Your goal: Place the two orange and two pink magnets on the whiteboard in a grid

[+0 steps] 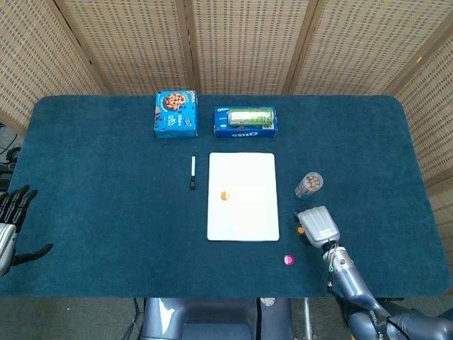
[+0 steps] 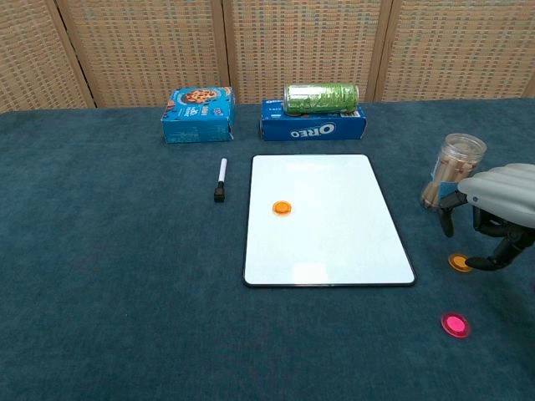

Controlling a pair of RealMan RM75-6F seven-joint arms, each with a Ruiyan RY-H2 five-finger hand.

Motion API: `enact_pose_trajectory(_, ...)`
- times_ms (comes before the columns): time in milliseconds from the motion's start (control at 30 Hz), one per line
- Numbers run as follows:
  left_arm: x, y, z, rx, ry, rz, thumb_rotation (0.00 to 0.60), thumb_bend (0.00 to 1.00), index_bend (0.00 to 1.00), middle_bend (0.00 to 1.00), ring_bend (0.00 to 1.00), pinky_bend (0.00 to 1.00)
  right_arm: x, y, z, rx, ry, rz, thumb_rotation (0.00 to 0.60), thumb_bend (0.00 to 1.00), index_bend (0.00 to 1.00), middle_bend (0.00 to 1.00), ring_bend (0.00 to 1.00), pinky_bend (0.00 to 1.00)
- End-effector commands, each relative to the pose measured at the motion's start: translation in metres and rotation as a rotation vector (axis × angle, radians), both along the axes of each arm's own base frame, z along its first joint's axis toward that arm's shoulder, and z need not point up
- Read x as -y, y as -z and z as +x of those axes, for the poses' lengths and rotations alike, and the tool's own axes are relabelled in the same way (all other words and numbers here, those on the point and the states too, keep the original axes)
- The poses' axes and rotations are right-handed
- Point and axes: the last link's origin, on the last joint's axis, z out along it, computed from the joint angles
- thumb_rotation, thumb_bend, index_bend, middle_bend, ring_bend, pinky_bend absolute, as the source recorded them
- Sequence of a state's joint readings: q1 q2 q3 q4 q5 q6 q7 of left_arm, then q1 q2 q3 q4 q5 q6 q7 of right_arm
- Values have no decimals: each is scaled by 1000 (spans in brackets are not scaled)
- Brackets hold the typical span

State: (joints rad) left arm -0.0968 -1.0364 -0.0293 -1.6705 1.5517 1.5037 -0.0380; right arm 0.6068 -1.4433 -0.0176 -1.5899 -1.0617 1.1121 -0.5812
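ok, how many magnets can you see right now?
3. One orange magnet on the whiteboard, one orange magnet on the cloth under the right hand, one pink magnet nearer the front edge. A second pink isn't visible.

We seem to be looking at a staged test area in a lab rather than a home: a table (image 1: 92,212) covered edge to edge in dark blue felt fills the frame, and woven wicker screens (image 1: 241,42) close off the whole top of the frame, hiding any room behind them in both views.
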Motion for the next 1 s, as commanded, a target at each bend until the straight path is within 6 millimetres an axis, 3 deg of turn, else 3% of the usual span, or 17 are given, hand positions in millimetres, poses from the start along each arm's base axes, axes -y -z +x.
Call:
enact_pose_trajectory(33, 0, 0, 0, 0, 0, -1, 600, 0, 0, 0, 0, 0, 0, 2, -1, -4, 1, 1, 600, 311, 435, 968, 941, 1000)
enact_pose_trajectory(233, 0, 0, 0, -3, -1, -1, 600, 0, 0, 0, 0, 0, 1, 11, -4, -27, 18, 13, 600, 260, 435, 968, 941, 1000)
enact_pose_trajectory(1000, -1, 2, 0, -8, -5, -3, 600, 0, 0, 0, 0, 0, 5, 15, -15, -53, 38, 9, 600, 311, 435, 968, 941, 1000)
